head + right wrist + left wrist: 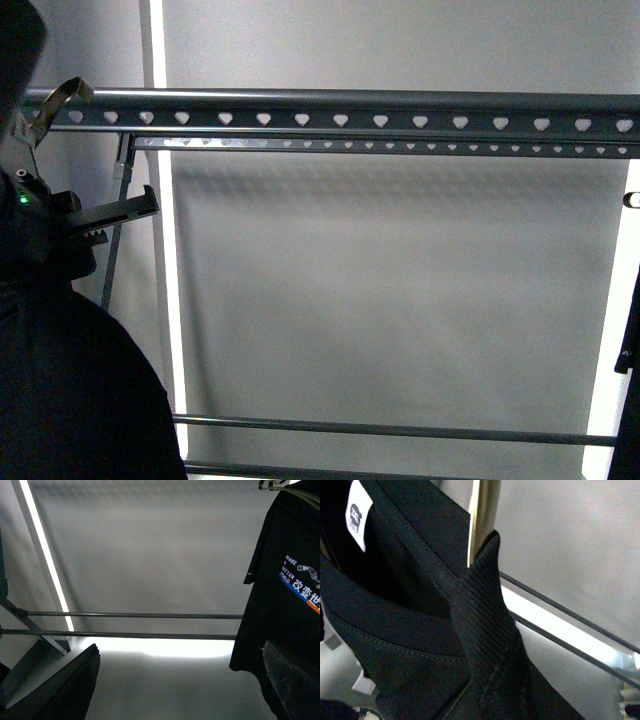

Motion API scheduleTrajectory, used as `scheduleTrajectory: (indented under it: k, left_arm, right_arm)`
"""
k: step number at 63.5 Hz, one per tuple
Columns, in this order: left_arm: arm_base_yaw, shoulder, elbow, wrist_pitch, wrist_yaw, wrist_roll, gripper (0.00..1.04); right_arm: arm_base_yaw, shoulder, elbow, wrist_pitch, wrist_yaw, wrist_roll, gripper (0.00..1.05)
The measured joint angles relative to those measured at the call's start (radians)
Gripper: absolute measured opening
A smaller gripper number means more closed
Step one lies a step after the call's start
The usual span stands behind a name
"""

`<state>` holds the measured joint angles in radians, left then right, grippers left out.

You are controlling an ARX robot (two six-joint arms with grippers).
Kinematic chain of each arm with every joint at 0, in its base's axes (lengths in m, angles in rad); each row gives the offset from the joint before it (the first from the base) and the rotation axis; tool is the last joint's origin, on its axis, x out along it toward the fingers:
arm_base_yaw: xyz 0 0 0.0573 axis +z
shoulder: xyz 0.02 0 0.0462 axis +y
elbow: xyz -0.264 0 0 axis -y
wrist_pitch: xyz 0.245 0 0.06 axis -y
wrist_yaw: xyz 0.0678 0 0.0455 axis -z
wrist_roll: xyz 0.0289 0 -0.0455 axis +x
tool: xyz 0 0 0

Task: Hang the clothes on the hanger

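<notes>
The clothes (70,390) are a black T-shirt hanging at the lower left of the front view, below the hanger's grey top rail (340,110) with its row of heart-shaped holes. A thin bronze hook (62,98) rests at the rail's left end. My left gripper (100,225) is just under that end, shut on the clothes. The left wrist view shows the ribbed collar (480,630), a white label (359,514) and the bronze rod (485,515); the jaws are hidden by fabric. My right gripper (180,690) is open and empty, beside the shirt's printed front (300,580).
A second punched rail (400,146) runs just behind and below the top one. Two lower rack bars (400,432) cross near the floor and also show in the right wrist view (135,615). A bright vertical light strip (165,300) and a grey wall lie behind. A dark shape (630,340) is at the right edge.
</notes>
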<state>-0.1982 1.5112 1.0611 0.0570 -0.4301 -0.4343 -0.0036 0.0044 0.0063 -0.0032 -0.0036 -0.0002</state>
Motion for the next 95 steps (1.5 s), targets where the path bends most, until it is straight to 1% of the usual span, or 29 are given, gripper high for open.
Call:
scheduleTrajectory:
  k: [8,9,13,15,17,18,27,35,36,38,40,44,45,48,55,60,64,65,67,68,71,74,76,79,80,82,83,89,95]
  left_arm:
    - [0.014,-0.085,-0.107,0.116,0.171,0.117,0.04]
    - [0.017,-0.106,-0.128,0.137,0.216,0.146,0.04]
    - [0.027,-0.143,-0.160,0.167,0.307,0.215,0.04]
    - [0.034,-0.162,-0.169,0.167,0.381,0.253,0.04]
    - [0.040,-0.171,-0.173,0.166,0.415,0.278,0.04]
    - [0.046,-0.179,-0.175,0.166,0.473,0.306,0.04]
    - [0.099,-0.180,-0.172,0.155,0.779,0.420,0.04]
    - [0.167,-0.132,-0.122,0.107,1.107,0.548,0.04]
    - [0.174,-0.127,-0.119,0.104,1.124,0.556,0.04]
    - [0.193,-0.111,-0.097,0.076,1.231,0.605,0.04]
    - [0.218,-0.090,-0.064,0.024,1.351,0.696,0.04]
    - [0.246,-0.055,-0.002,-0.082,1.488,0.812,0.04]
    - [0.255,-0.039,0.029,-0.136,1.535,0.881,0.04]
    - [0.269,-0.003,0.097,-0.247,1.616,0.977,0.04]
    - [0.279,0.074,0.244,-0.473,1.715,1.185,0.04]
    - [0.274,0.154,0.394,-0.727,1.748,1.379,0.04]
    - [0.263,0.221,0.518,-0.943,1.747,1.518,0.04]
    - [0.257,0.248,0.568,-1.030,1.747,1.579,0.04]
    - [0.254,0.261,0.590,-1.070,1.746,1.594,0.04]
    - [0.246,0.293,0.647,-1.168,1.743,1.645,0.04]
    - [0.230,0.328,0.702,-1.257,1.726,1.730,0.04]
    - [0.210,0.354,0.752,-1.328,1.701,1.751,0.04]
    - [0.199,0.360,0.761,-1.327,1.697,1.752,0.04]
    - [0.176,0.349,0.740,-1.224,1.697,1.762,0.04]
    - [0.168,0.335,0.711,-1.131,1.691,1.762,0.04]
    - [0.161,0.318,0.680,-1.037,1.685,1.754,0.04]
    - [0.154,0.303,0.650,-0.944,1.683,1.740,0.04]
    - [0.137,0.269,0.591,-0.673,1.684,1.643,0.04]
    - [0.137,0.260,0.587,-0.579,1.699,1.581,0.04]
  right_arm:
    - [0.000,0.000,0.000,0.000,0.000,0.000,0.97]
    - [0.000,0.000,0.000,0.000,0.000,0.000,0.97]
    - [0.000,0.000,0.000,0.000,0.000,0.000,0.97]
    - [0.000,0.000,0.000,0.000,0.000,0.000,0.97]
    - [0.000,0.000,0.000,0.000,0.000,0.000,0.97]
    - [0.000,0.000,0.000,0.000,0.000,0.000,0.97]
    - [0.000,0.000,0.000,0.000,0.000,0.000,0.97]
    - [0.000,0.000,0.000,0.000,0.000,0.000,0.97]
    - [0.000,0.000,0.000,0.000,0.000,0.000,0.97]
    - [0.000,0.000,0.000,0.000,0.000,0.000,0.97]
    - [0.000,0.000,0.000,0.000,0.000,0.000,0.97]
    - [0.000,0.000,0.000,0.000,0.000,0.000,0.97]
    - [0.000,0.000,0.000,0.000,0.000,0.000,0.97]
    - [0.000,0.000,0.000,0.000,0.000,0.000,0.97]
    - [0.000,0.000,0.000,0.000,0.000,0.000,0.97]
    - [0.000,0.000,0.000,0.000,0.000,0.000,0.97]
    - [0.000,0.000,0.000,0.000,0.000,0.000,0.97]
    - [0.000,0.000,0.000,0.000,0.000,0.000,0.97]
    - [0.000,0.000,0.000,0.000,0.000,0.000,0.97]
    - [0.000,0.000,0.000,0.000,0.000,0.000,0.97]
    - [0.000,0.000,0.000,0.000,0.000,0.000,0.97]
    - [0.000,0.000,0.000,0.000,0.000,0.000,0.97]
    - [0.000,0.000,0.000,0.000,0.000,0.000,0.97]
    - [0.000,0.000,0.000,0.000,0.000,0.000,0.97]
    - [0.000,0.000,0.000,0.000,0.000,0.000,0.97]
    - [0.000,0.000,0.000,0.000,0.000,0.000,0.97]
    - [0.000,0.000,0.000,0.000,0.000,0.000,0.97]
    - [0.000,0.000,0.000,0.000,0.000,0.000,0.97]
    - [0.000,0.000,0.000,0.000,0.000,0.000,0.97]
